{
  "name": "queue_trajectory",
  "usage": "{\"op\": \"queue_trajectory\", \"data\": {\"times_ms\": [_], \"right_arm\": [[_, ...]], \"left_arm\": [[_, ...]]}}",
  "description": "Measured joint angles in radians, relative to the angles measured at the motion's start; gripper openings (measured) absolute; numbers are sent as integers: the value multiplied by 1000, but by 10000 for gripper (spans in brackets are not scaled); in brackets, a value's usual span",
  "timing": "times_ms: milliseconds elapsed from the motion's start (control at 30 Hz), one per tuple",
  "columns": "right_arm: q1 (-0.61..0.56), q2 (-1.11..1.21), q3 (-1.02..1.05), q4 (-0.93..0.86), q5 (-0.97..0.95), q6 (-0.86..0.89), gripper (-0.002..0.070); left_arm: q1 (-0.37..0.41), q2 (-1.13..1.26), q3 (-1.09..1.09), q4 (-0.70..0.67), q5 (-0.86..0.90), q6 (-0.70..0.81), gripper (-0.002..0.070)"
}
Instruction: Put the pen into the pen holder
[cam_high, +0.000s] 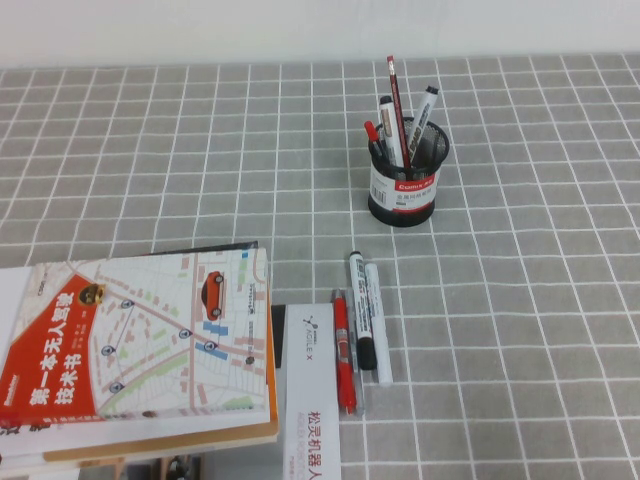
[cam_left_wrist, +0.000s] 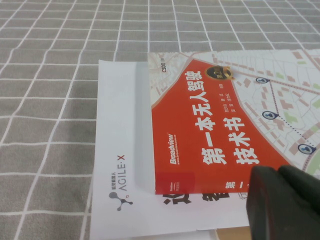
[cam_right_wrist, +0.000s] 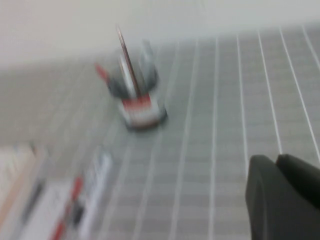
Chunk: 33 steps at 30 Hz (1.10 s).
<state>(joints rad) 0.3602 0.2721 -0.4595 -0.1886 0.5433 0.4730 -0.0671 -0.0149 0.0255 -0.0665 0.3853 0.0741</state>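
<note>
grey checked cloth (cam_high: 520, 330) covers my table up to a pale wall at the far edge. on my left a book (cam_high: 140, 340) with a red map cover lies on white agilex sheets (cam_left_wrist: 120, 165), and my left gripper (cam_left_wrist: 285, 202) hangs over that book's corner; i cannot tell how its fingers stand. near the middle a red pen with a clip (cam_high: 344, 352), a black marker (cam_high: 360, 310) and a white marker (cam_high: 377, 322) lie side by side. farther back, the pen holder (cam_high: 404, 185) stands upright, holding markers, a short red pen and the pen (cam_high: 398, 108). the pen stands nearly upright, tip end highest, leaning slightly left. my right gripper (cam_right_wrist: 282, 195) hovers above bare cloth, well apart from the holder; fingers cannot tell.
</note>
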Motion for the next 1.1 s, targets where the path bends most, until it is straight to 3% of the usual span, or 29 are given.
{"op": "queue_trajectory", "data": {"times_ms": [200, 433, 600, 733, 867, 1100], "right_arm": [[0, -121, 2, 65, 144, -170, -12], [-9, -252, 49, 69, 143, -201, -12], [-113, -286, 192, 75, -6, -205, -13], [-204, -286, 318, 100, -243, -205, -13], [-219, -286, 423, 108, -470, -205, -12], [-219, -286, 485, 110, -482, -205, -12]], "left_arm": [[0, 0, 0, 0, 0, 0, -3], [0, 0, 0, 0, 0, 0, -3], [0, 0, 0, 0, 0, 0, -3], [0, 0, 0, 0, 0, 0, -3], [0, 0, 0, 0, 0, 0, -3], [0, 0, 0, 0, 0, 0, -3]]}}
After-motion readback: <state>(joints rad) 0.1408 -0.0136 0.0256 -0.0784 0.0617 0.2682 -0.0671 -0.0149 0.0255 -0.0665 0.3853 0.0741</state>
